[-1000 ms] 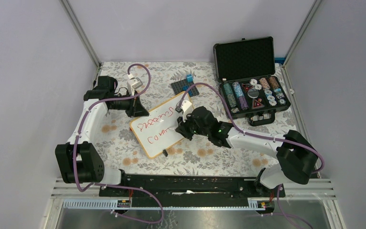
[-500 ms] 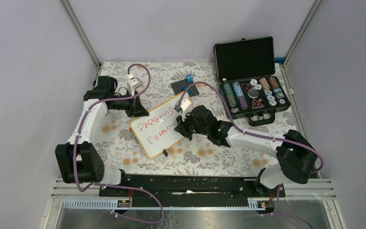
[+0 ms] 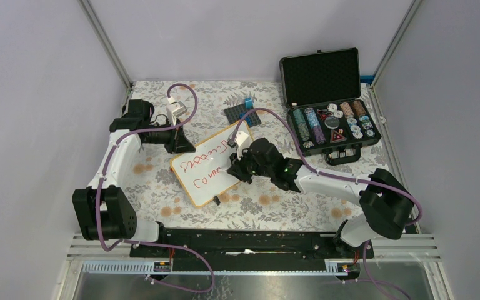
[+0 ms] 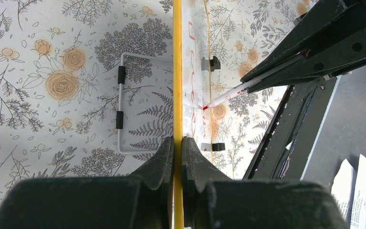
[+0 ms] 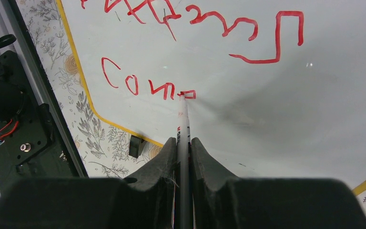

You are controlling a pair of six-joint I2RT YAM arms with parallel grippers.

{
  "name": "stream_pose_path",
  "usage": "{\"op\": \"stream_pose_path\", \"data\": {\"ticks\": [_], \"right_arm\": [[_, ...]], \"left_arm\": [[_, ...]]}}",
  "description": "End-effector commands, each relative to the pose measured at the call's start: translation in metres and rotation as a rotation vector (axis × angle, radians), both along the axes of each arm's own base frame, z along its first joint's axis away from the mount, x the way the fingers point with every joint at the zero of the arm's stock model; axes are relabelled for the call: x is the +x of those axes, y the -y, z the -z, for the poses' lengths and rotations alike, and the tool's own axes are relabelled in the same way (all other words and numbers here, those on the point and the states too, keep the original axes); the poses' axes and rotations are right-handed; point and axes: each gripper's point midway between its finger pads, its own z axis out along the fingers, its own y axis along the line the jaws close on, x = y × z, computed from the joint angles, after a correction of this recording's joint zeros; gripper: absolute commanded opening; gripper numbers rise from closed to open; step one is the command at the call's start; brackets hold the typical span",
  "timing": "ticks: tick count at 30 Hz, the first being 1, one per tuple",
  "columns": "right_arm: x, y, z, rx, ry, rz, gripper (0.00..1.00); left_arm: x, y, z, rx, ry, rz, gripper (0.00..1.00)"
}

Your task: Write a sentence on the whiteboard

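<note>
The whiteboard (image 3: 209, 165) with a yellow-wood frame stands tilted in the middle of the floral table. My left gripper (image 3: 181, 145) is shut on its upper left edge; the left wrist view shows the frame (image 4: 177, 71) edge-on between the jaws. My right gripper (image 3: 234, 167) is shut on a white marker (image 5: 184, 124), whose red tip touches the board. The sentence (image 5: 147, 86) is red handwriting: a scribbled top line (image 5: 205, 21) and "Com" below, with the tip at the end of that lower line. The marker also shows in the left wrist view (image 4: 228, 95).
An open black case (image 3: 330, 106) holding poker chips sits at the back right. A dark grey studded baseplate (image 3: 242, 114) with a blue block lies behind the board. A white wire stand (image 4: 121, 102) props the board from behind. Black clip feet (image 5: 136, 145) sit at the board's lower edge.
My right gripper has shifted slightly left along the lower line with the marker tip on the board, and the red stroke there has grown. The left arm has not moved.
</note>
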Motion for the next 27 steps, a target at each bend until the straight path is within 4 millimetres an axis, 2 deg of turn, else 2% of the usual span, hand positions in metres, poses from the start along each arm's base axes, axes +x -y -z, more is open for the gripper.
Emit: {"op": "stream_pose_path", "data": {"ticks": [1, 27], "right_arm": [[0.009, -0.008, -0.015, 0.037, 0.031, -0.002, 0.0], [0.002, 0.01, 0.002, -0.014, 0.008, 0.027, 0.0]], "left_arm": [[-0.001, 0.002, 0.0, 0.01, 0.03, 0.022, 0.0], [-0.002, 0.002, 0.001, 0.012, 0.025, 0.021, 0.0]]}}
